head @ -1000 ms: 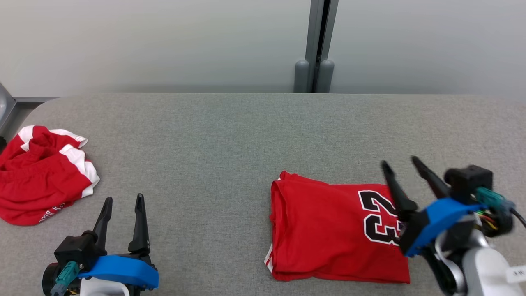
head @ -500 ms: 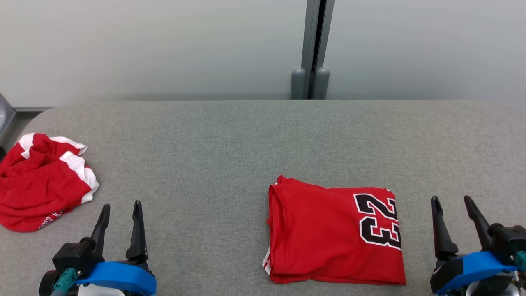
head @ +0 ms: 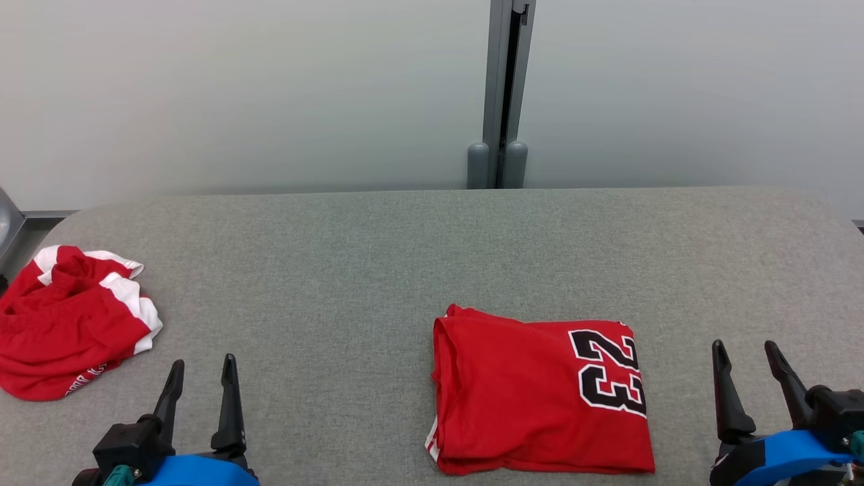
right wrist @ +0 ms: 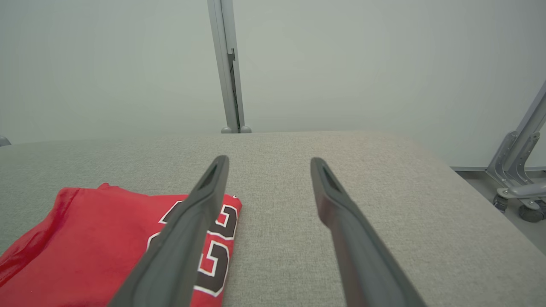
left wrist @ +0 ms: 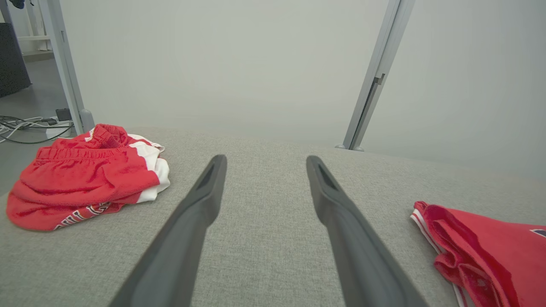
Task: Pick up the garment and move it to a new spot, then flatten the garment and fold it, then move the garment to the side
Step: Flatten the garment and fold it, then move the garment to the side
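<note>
The folded red jersey (head: 540,398), number 23 showing, lay near the desk's (head: 337,270) near edge, right of the middle. The left jaws and right jaws stood wide and empty, clear of it. The jersey looked light, limp and slippery; pinching all layers along the thick fold facing the left edge should keep it from spilling open. Crumpled red-and-white shorts (head: 67,324) sat at the left edge. Grey cloth covered the desk; pale wall panels (head: 270,94) and a grey post (head: 499,94) stood behind.
</note>
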